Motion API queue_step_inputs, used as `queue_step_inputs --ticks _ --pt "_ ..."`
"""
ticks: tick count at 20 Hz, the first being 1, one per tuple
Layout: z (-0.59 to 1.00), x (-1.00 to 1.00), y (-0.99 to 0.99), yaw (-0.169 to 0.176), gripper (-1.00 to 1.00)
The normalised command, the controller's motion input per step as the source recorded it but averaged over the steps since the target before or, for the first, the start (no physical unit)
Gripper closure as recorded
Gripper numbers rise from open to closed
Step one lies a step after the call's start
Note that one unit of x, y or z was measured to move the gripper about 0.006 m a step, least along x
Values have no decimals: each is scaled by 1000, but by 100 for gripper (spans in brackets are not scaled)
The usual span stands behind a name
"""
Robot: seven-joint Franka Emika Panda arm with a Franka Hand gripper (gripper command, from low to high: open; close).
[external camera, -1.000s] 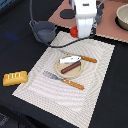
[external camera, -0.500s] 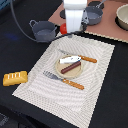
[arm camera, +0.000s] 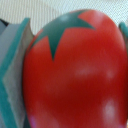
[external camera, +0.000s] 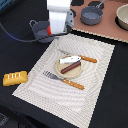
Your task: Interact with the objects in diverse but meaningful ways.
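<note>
Black tabletop (external camera: 107, 95) is covered by a pale striped placemat (external camera: 95, 67), on which a beige round plate (external camera: 76, 74) is set between a wooden-handled knife (external camera: 79, 57) and a wooden-handled fork (external camera: 62, 79). A brown sausage (external camera: 71, 66) and a pale silvery flat piece (external camera: 70, 59) are laid on the plate. A yellow scored bread loaf (external camera: 15, 77) is seen off the mat, at the exterior view's left. The white gripper (external camera: 52, 33) is pinched around a red tomato (arm camera: 75, 70) with a green star top, held between teal pads (arm camera: 15, 75) above the mat's far corner, beside a small grey handled pot (external camera: 39, 31).
</note>
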Motion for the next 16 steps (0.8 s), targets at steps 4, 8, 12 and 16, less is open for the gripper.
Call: queue_step_inputs --ticks 4,8,12,16 --pt "-459 -887 -474 -10 100" --pt "-544 -869 -494 -15 100" --pt "-584 -848 -519 -16 100" --pt "-565 -796 -554 -13 100"
